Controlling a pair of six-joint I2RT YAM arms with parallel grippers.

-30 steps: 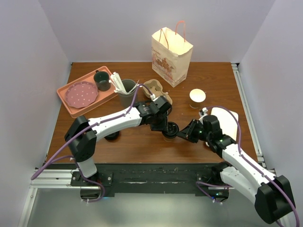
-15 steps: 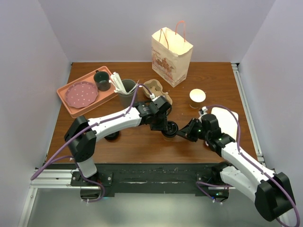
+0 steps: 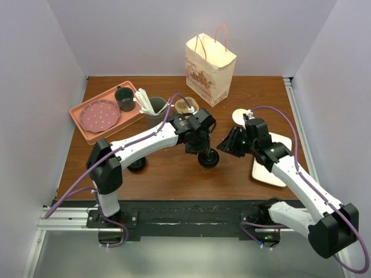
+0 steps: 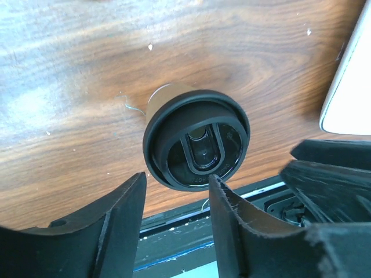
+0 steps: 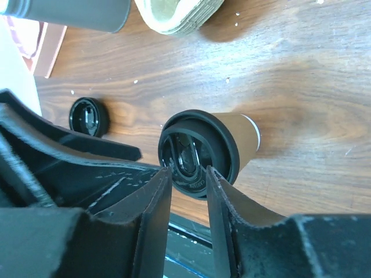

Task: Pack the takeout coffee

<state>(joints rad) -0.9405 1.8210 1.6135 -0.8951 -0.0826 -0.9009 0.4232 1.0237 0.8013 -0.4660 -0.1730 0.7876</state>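
1. Since the earlier view the right gripper [image 3: 222, 145] has drawn back from the takeout coffee [image 3: 209, 161] toward the far edge, uncovering a white board [image 3: 273, 168] by the tabletop's right edge. The left gripper [image 3: 204, 150] has swung up over the cup, which has not shifted.
2. The takeout coffee stands upright on the tabletop [image 3: 174, 176], black lid on, about midway between the left and right edges and closer to the near edge.
3. The left gripper's fingers [image 4: 124, 214] are partly open, straddling the lid from above and grasping nothing.
4. The right gripper's fingers [image 5: 156, 202] are parted by a narrow gap with nothing between them, just beside the cup.
5. The cardboard cup carrier [image 3: 186, 105] sits farther back, partly behind the left arm, between a grey tumbler [image 3: 152, 113] and a paper bag [image 3: 210, 61].
6. A loose black lid [image 5: 88, 117] lies flat, left of the cup.
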